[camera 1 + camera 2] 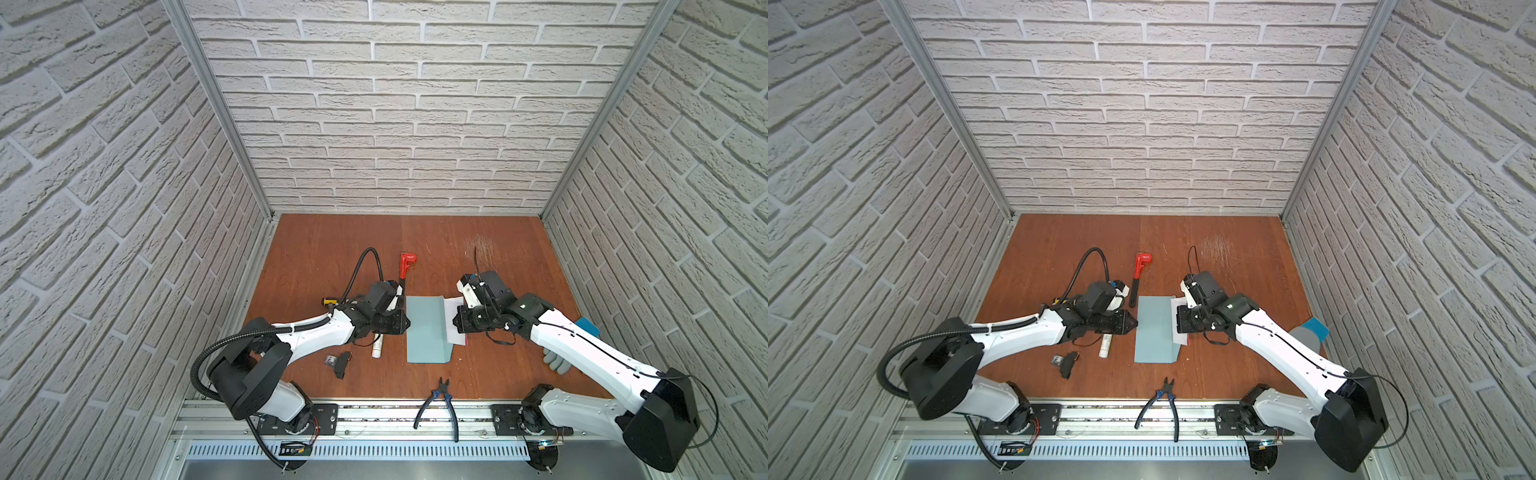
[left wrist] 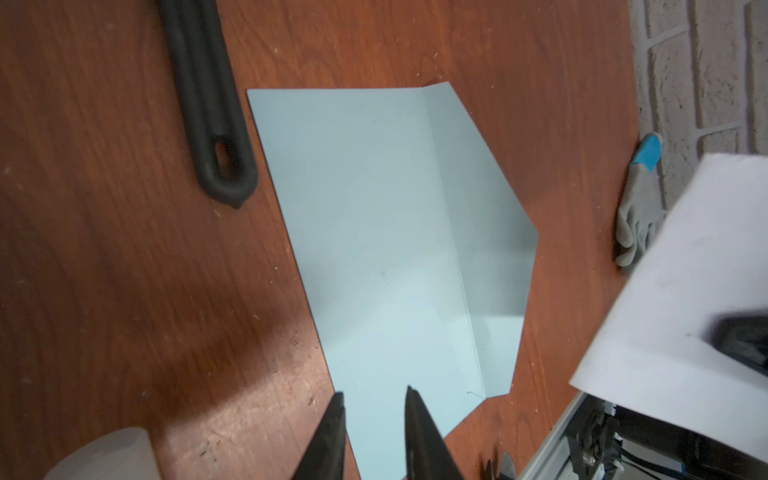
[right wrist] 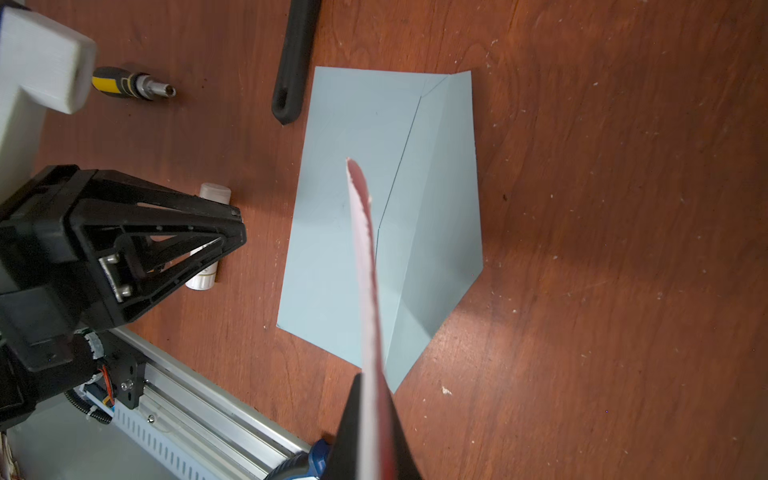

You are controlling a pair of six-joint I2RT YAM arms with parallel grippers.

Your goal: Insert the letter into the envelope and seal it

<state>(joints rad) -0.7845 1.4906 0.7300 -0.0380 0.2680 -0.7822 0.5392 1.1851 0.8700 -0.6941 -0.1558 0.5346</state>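
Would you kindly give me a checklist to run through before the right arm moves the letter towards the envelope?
1. Letter clamped in the right end effector: ok.
2. Envelope lying flat on the table, flap open: ok.
3. Pocket mouth spread enough for the letter: cannot tell.
4. Left end effector pinning the envelope: cannot tell; its jaws stand apart over one edge.
5. Wrench handle and glue stick apart from the envelope: ok.
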